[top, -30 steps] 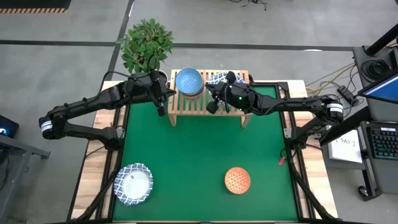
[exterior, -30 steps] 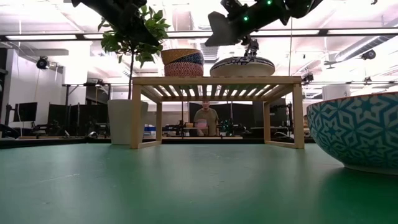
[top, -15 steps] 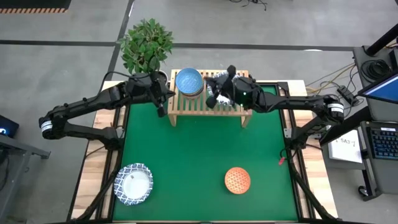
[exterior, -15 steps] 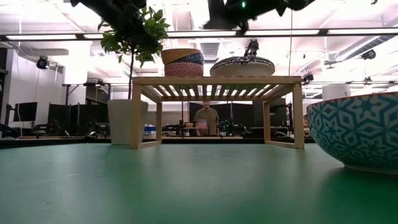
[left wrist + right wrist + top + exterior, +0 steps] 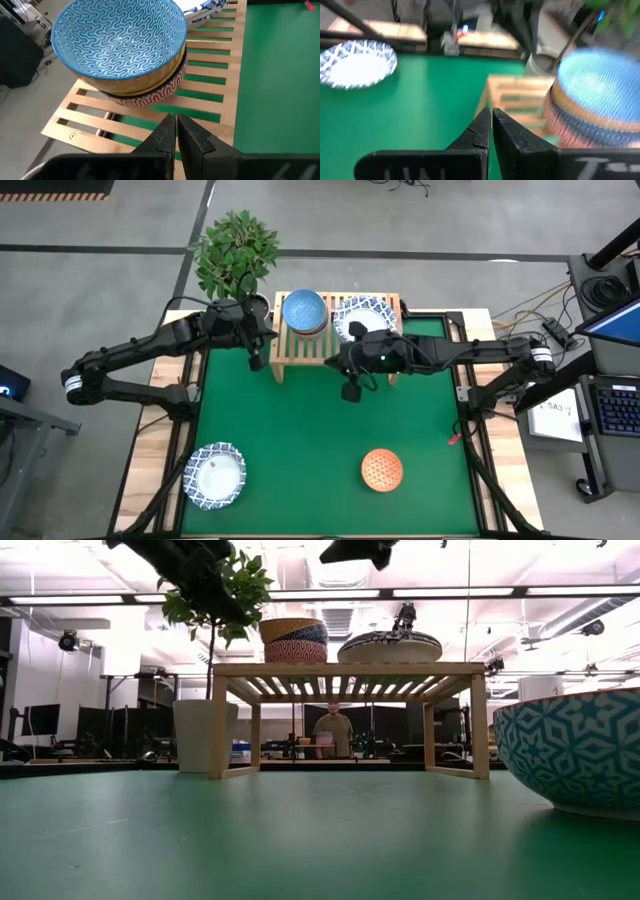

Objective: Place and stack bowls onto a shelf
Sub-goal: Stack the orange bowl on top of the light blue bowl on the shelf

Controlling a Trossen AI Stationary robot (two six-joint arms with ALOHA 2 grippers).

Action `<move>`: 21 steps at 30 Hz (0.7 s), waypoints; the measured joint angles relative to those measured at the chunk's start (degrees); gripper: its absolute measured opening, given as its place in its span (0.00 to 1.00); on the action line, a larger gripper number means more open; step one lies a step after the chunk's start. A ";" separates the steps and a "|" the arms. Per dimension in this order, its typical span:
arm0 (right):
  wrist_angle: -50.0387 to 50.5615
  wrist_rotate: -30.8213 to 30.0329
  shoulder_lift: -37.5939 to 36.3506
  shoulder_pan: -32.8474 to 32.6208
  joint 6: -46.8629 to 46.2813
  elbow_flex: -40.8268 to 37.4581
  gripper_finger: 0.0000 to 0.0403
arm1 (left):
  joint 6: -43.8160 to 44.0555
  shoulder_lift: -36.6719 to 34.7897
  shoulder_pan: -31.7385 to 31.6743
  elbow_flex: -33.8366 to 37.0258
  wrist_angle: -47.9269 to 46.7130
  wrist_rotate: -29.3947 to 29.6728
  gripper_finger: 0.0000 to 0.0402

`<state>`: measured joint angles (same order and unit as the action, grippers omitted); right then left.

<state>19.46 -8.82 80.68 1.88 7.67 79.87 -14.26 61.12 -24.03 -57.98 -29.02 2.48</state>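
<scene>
Now I see the shelf [image 5: 335, 340] at the far end of the green table [image 5: 300, 430]. On its left part sits a stack of small bowls [image 5: 304, 312] with a blue one on top. On its right part sits a wide white bowl [image 5: 364, 316]. My right gripper [image 5: 352, 388] hangs over the mat just in front of the shelf, fingers pressed together and holding nothing. My left gripper [image 5: 257, 360] waits by the shelf's left end, fingers together too. Another wide white bowl [image 5: 214, 476] and an orange-red bowl [image 5: 381, 469] sit on the near side, well apart.
</scene>
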 joint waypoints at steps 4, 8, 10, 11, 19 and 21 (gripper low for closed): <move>8.01 -0.15 0.00 -1.98 -5.55 1.02 0.04 | 0.26 -0.04 0.00 0.00 -1.00 -0.06 0.00; 11.43 -0.07 0.00 -3.28 -10.05 0.27 0.11 | 0.19 -0.04 0.00 0.02 -1.00 -0.11 0.00; 13.06 -0.16 0.02 -3.94 -11.68 0.02 0.16 | 0.17 -0.04 0.00 0.02 -1.02 -0.11 0.00; 13.41 -0.21 0.02 -4.30 -12.53 -0.11 0.18 | 0.15 -0.04 0.00 0.02 -1.04 -0.11 0.00; 15.32 0.03 0.80 -7.62 -16.78 -0.43 0.39 | 0.04 -0.04 0.00 0.07 -2.00 -0.11 0.00; 15.88 -0.02 0.82 -8.26 -16.88 -0.43 0.41 | 0.02 -0.04 0.00 0.13 -1.98 -0.11 0.00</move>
<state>35.35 -8.83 81.50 -6.37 -9.21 79.44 -14.24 61.08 -24.03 -57.84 -31.00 2.37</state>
